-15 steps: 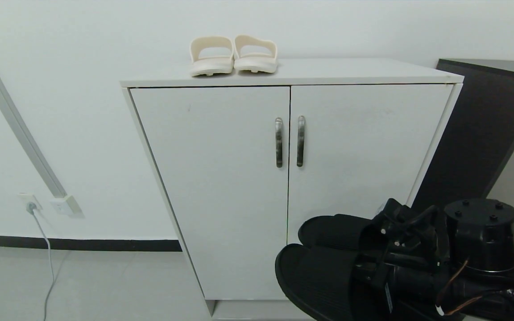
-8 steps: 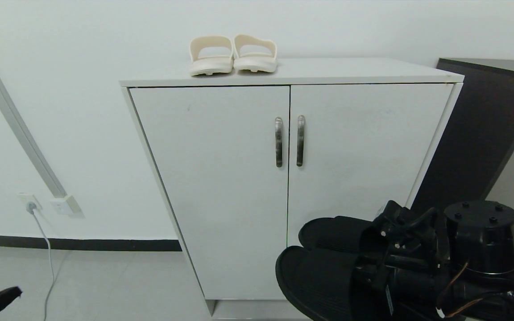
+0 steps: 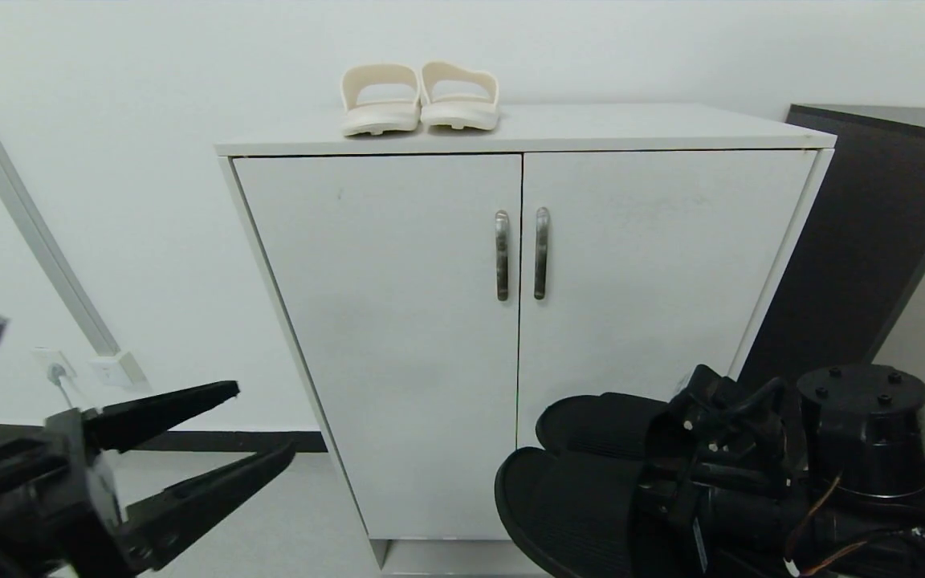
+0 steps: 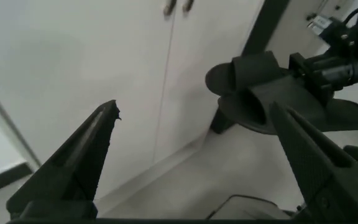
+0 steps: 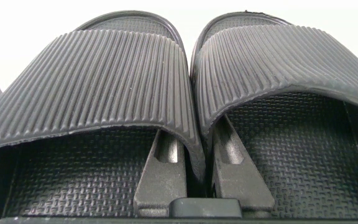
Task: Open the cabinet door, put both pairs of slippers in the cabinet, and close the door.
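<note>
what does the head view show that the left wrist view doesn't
Head view only: cream slippers on the cabinet top, a wall socket. Left wrist view only: the floor below the black slippers. Both: closed cabinet doors with handles, the open left pincer, the black slippers clamped in the right pincer.

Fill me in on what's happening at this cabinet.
The right claw is clamped on the pair of black slippers, holding them low in front of the cabinet's right door. The left claw hangs open off to the left, by the wall, short of the handles. Both doors are shut, and the cream slippers sit on the cabinet top. Nothing has gone inside yet.
</note>
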Robot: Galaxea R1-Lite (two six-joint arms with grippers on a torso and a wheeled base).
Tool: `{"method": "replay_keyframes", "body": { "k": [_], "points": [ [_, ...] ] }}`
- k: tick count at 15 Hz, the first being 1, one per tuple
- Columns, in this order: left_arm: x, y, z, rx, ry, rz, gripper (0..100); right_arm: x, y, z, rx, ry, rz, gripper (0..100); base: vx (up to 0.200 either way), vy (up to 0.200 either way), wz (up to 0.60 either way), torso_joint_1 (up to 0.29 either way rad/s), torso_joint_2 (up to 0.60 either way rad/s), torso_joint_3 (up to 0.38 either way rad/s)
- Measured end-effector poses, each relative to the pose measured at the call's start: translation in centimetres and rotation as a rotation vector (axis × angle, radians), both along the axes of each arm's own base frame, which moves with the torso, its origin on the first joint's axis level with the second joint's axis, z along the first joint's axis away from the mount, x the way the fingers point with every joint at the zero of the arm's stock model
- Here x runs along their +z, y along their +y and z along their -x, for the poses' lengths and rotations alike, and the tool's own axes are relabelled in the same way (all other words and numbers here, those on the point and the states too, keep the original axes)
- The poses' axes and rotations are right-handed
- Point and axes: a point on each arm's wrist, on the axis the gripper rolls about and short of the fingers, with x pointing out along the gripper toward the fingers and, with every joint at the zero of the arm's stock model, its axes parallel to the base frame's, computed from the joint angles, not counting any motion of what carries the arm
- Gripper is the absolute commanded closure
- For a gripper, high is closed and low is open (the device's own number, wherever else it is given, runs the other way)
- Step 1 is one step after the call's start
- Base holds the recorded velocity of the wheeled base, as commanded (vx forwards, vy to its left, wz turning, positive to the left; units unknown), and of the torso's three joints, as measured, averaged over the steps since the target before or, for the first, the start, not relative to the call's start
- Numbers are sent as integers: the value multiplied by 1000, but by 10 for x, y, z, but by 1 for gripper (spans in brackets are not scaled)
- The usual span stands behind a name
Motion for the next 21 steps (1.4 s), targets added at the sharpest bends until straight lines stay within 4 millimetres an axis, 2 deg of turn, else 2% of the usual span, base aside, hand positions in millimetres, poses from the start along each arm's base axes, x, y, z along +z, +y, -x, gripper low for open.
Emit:
{"method": "replay_keyframes", "body": {
  "k": [6,12,17,21],
  "points": [
    [24,-43,-48,-155,16,12,0,-1,-1,1,-1,-7,-6,100,0,0,0,0,0,0],
    [68,-101,-87,-300,30,135,0,-2,-1,1,-7,-7,-5,100,0,0,0,0,0,0],
    [83,-152,-116,-382,48,160,0,-3,-2,1,-7,0,-6,100,0,0,0,0,0,0],
    [81,-177,-144,-327,61,177,0,-3,-2,0,-8,4,-6,100,0,0,0,0,0,0]
  ]
}}
